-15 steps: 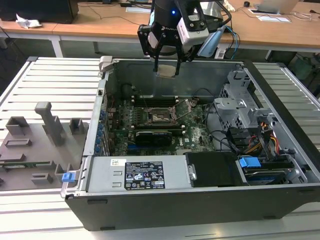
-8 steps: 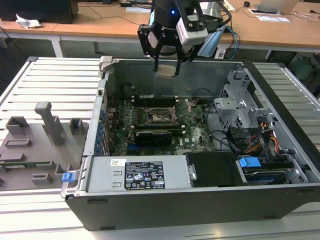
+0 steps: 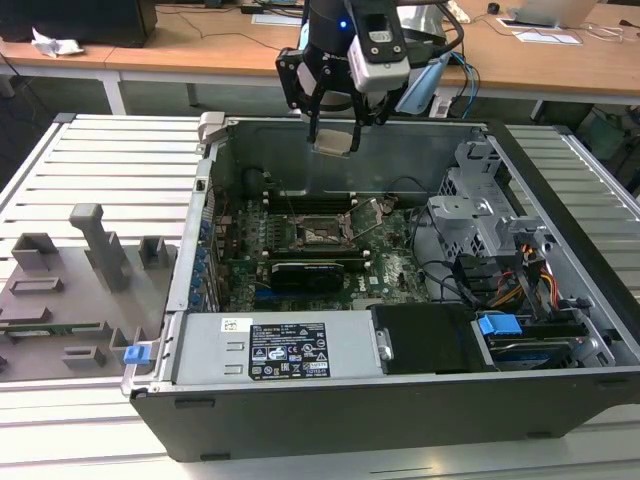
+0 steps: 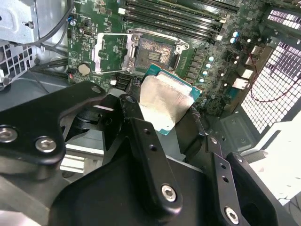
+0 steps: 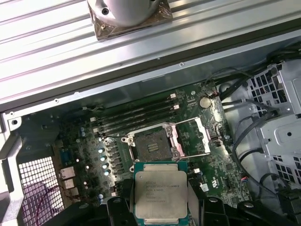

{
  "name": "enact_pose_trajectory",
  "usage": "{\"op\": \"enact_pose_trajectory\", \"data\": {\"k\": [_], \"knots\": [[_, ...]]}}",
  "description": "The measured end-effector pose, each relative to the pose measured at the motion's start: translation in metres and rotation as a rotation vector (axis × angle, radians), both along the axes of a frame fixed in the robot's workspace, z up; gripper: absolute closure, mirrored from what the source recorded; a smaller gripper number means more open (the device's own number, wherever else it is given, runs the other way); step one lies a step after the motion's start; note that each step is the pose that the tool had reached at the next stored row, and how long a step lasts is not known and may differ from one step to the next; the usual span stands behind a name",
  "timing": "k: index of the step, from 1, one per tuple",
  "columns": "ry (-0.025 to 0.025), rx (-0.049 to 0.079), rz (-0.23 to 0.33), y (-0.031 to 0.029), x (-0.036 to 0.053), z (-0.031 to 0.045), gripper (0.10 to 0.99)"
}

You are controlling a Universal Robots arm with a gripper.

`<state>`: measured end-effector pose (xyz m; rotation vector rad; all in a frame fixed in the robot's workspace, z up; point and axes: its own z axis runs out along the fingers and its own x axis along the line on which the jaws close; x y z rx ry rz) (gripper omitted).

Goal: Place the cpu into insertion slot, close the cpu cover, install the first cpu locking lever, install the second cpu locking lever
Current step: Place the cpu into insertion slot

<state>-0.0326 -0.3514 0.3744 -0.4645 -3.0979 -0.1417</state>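
- Your gripper (image 3: 336, 126) is clamped on the cpu (image 5: 161, 195), carrying it above the open computer case (image 3: 560, 300).
- Below the gripper and well apart from it, you see the insertion slot (image 5: 151, 143) uncovered.
- The cpu cover (image 5: 193, 136) lies swung open just beside that slot.

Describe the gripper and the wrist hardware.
The gripper is matte black, built of flat linkage bars pinned with silver screws. A grey camera box sits at the wrist beside a blue light, with black cables looping off it.
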Motion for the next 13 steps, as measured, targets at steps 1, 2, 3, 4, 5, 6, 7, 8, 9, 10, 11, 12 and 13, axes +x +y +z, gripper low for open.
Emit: {"op": "enact_pose_trajectory", "data": {"k": [1,2,3,4,5,6,7,8,9,10,11,12,13], "knots": [[0.0000,0.000,-0.005,0.0000,0.0000,0.0000,0.545],[0.0000,0.000,-0.008,0.0000,0.0000,0.0000,0.545],[-0.0001,0.000,-0.012,0.0000,0.0000,0.0000,0.545],[0.0000,0.000,-0.015,0.0000,0.0000,0.0000,0.545],[-0.0001,0.000,-0.020,0.0000,0.0000,-0.0001,0.545],[-0.0001,0.000,-0.023,0.0000,0.0000,-0.0001,0.545],[-0.0001,0.000,-0.029,0.0000,0.0000,0.0000,0.545],[0.0000,0.000,-0.033,0.0000,0.0000,0.0000,0.545],[-0.0001,0.000,-0.039,0.0000,0.0000,0.0000,0.545],[0.0000,0.000,-0.043,0.0000,0.0000,-0.0001,0.545],[-0.0001,0.000,-0.048,0.0000,0.0000,-0.0001,0.545],[-0.0001,0.000,-0.051,0.0000,0.0000,-0.0001,0.545],[-0.0001,0.000,-0.058,0.0000,0.0000,-0.0001,0.545]]}}
